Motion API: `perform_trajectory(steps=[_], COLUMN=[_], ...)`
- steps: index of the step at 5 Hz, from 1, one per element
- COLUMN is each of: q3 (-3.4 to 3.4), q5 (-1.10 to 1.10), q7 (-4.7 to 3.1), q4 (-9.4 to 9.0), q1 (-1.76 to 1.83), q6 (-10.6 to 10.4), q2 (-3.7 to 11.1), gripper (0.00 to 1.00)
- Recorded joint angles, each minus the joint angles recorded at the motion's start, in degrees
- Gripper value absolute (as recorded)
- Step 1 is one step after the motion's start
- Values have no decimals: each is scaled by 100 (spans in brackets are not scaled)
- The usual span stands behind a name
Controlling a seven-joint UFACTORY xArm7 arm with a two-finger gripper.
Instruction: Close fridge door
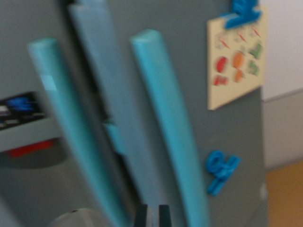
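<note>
Grey metal fills most of the blurred wrist view: the fridge door (227, 142) is seen on the wrist view's right, tilted, with a long teal handle (168, 127) running down its near edge. A second teal handle (71, 132) is seen on the left door (23, 61), and between the two handles a dark gap is visible, with a grey door edge (106, 85) and a small teal piece (114, 137) inside it. A cream card (235, 64) with coloured pictures is held high on the fridge door by a blue clip (244, 13); lower down a blue magnet (220, 171) is stuck. At the bottom edge only the dark tips of the gripper (152, 216) are seen, just beside the right handle's foot; whether they are apart or together cannot be told. A dispenser panel (23, 113) is set in the left door.
</note>
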Motion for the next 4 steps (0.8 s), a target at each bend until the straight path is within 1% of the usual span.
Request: perform_trajectory(steps=[1,2,3,4], q3=[0,-102,-102,-121], q5=[0,0,0,0], q7=[0,0,0,0], q4=[0,327,327,551], q1=[0,0,0,0], q6=[0,0,0,0], q2=[0,601,601,1138], gripper=[100,100,100,100])
